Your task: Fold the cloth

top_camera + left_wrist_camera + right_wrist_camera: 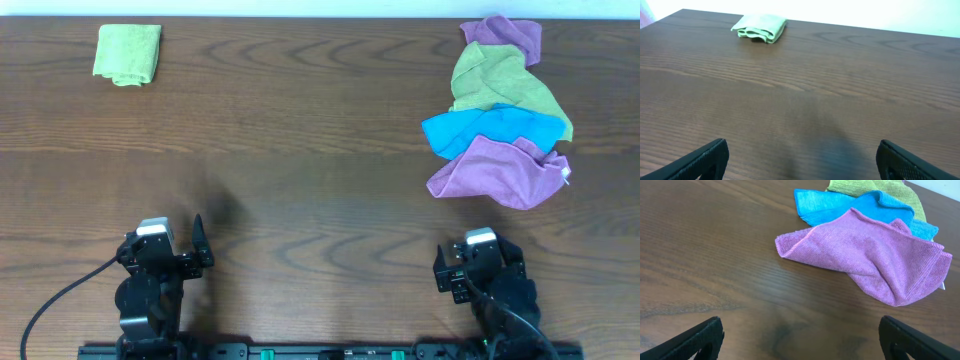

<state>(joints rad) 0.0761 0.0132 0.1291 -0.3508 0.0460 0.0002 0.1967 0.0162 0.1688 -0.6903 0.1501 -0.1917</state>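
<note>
— Dark wood-grain table (320,150) fills the overhead view, with a pale strip (300,8) along the top edge. Where are the cloths?
— A crumpled pile (497,110) sits at upper right. A purple cloth (500,172) is lowest, then a blue cloth (490,130), an olive-green cloth (500,85) and a second purple cloth (505,38) at the top. The pile's long axis runs top to bottom, and the lowest purple cloth lies across it, left to right. A folded green cloth (128,54), nearly square, rests apart at upper left.
— And the arms?
— The left gripper (165,245) and right gripper (480,258) sit at the bottom edge, well apart from all the cloth, with bare wood between.
— Left wrist view?
— Its fingers (710,157) stand wide apart at the lower corners, holding nothing. The folded green cloth is at upper left, near the far table edge, its layered edge towards the camera.
— Right wrist view?
— Those fingers (700,337) are spread too, with nothing between them. The purple cloth lies at centre right, one corner pointing left, its long axis slanting down to the right. It overlaps the blue cloth behind it. Bare table takes the left and lower frame.
</note>
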